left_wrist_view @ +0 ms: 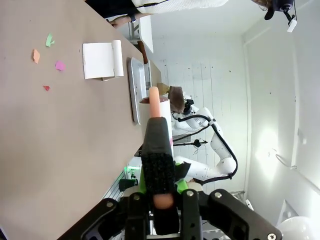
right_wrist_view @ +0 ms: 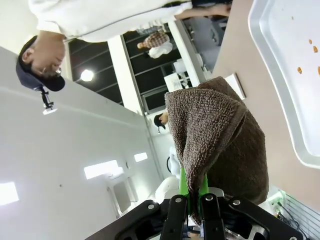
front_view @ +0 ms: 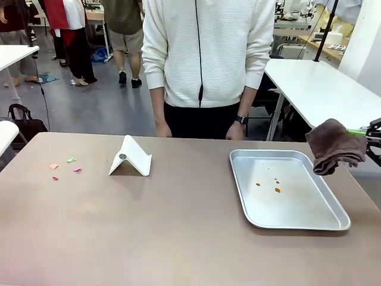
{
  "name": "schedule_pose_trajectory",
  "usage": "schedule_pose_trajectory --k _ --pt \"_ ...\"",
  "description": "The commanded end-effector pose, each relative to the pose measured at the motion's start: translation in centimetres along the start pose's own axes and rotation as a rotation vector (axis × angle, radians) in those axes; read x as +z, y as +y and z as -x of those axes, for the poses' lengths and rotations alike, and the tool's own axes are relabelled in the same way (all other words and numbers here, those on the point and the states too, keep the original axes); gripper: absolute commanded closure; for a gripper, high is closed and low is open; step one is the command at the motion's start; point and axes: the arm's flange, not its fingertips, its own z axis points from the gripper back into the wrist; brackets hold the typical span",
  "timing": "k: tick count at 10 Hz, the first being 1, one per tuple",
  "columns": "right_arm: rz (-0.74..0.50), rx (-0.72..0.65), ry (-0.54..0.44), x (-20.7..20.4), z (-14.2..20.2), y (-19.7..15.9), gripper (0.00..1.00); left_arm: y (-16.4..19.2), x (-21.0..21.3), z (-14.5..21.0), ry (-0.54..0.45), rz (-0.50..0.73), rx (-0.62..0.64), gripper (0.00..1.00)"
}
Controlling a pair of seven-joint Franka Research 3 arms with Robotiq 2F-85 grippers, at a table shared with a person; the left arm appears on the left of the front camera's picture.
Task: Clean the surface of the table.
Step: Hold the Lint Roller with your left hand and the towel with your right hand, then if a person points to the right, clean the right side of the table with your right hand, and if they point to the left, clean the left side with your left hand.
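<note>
Front view across table [front_view: 178, 238] toward person [front_view: 208, 53]; rolled wrist views sharing tray [front_view: 271, 153]

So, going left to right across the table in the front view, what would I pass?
Small coloured paper scraps → white folded stand → shallow silver metal tray → brown terry cloth held by the right pincer.

I find the front view bright and even, lit from overhead. The surface [front_view: 178, 232] reads matte and uniform. The tray [front_view: 297, 202] carries a mild sheen and casts only a thin, soft shadow. My left wrist view washes out toward its pale backdrop [left_wrist_view: 270, 100], and the black tool [left_wrist_view: 159, 165] looks stretched by the wide lens. In my right wrist view the lamps [right_wrist_view: 102, 169] blow out, while the cloth [right_wrist_view: 220, 135] stays sharp.
</note>
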Motion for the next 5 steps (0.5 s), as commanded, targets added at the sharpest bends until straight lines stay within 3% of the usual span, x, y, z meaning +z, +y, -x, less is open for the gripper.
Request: schedule_pose_trajectory --k 1,5 --pt "0.014 -0.003 0.048 0.05 0.29 0.18 1.00 -0.81 -0.18 0.61 -0.014 0.007 0.004 1.00" --pt "0.014 -0.003 0.048 0.05 0.29 0.18 1.00 -0.81 -0.18 0.61 -0.014 0.007 0.004 1.00"
